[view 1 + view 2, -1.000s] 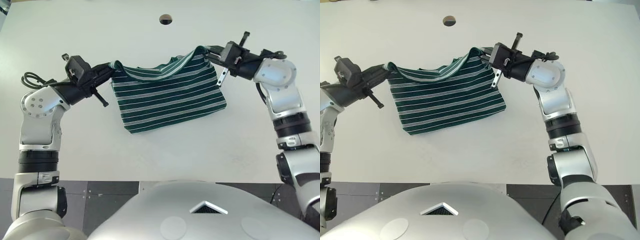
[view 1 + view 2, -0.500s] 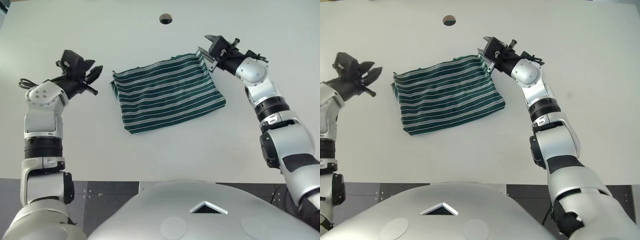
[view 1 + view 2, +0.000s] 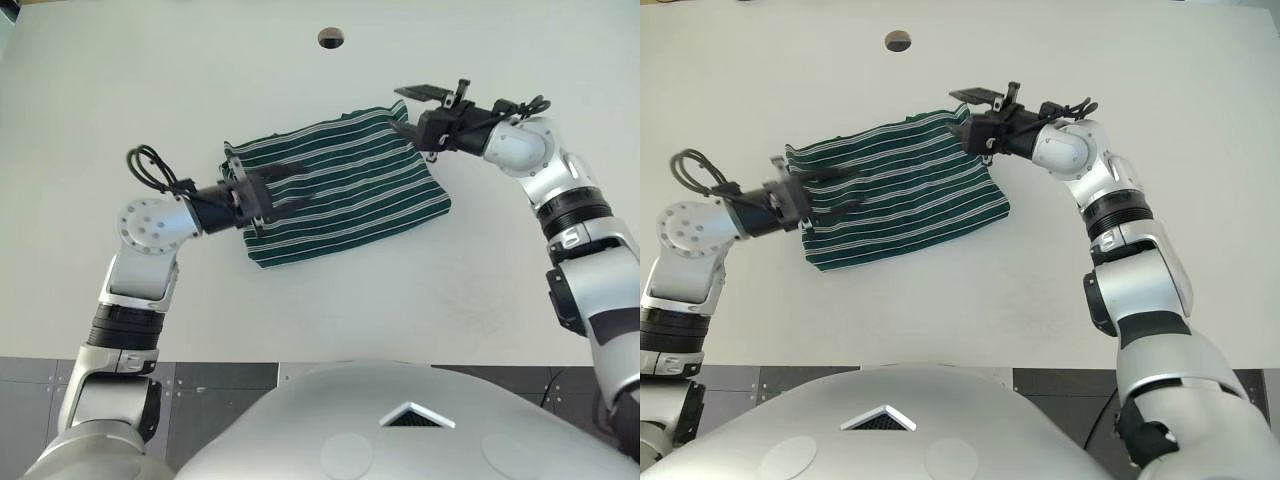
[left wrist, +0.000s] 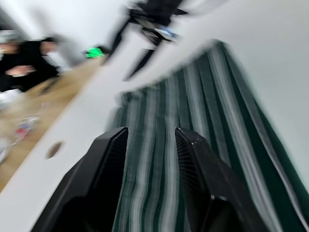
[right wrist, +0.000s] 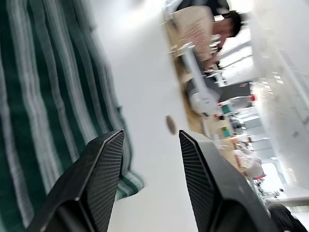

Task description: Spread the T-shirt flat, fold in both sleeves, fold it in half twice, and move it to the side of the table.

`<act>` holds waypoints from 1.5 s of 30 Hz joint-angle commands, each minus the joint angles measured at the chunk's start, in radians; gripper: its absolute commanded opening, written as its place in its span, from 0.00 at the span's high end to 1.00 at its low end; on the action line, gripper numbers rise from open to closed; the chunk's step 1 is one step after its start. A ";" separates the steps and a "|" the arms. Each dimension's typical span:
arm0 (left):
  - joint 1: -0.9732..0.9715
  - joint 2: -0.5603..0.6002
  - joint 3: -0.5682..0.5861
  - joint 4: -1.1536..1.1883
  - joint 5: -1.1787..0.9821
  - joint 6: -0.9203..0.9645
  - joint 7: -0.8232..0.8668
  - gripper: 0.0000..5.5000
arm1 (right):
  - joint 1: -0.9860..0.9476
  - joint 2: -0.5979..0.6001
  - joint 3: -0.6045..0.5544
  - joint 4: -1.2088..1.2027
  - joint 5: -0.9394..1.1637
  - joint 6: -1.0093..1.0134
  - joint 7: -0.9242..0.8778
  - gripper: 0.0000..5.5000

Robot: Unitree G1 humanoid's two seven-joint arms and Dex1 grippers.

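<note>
Broad white bench under everything. Near its middle, flat on the surface, the dark green T-shirt with thin white stripes, folded to a rough rectangle and set askew, its far right corner farther from the robot than its far left one. Over the left part of the cloth, the left gripper, pointing toward the right, fingers spread with a clear gap between them, low above the stripes; contact with the cloth impossible to tell. At the far right corner of the T-shirt, the right gripper, pointing left, likewise spread wide, one finger raised above the bench, the other down beside the corner hem. Beyond the T-shirt, well apart from it toward the far edge, a small dark round hole in the bench.
</note>
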 commanded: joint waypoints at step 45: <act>-0.057 0.712 -0.637 0.216 0.334 -0.548 0.909 0.59 | 0.623 -0.442 -0.291 -0.744 0.631 0.390 0.826 0.50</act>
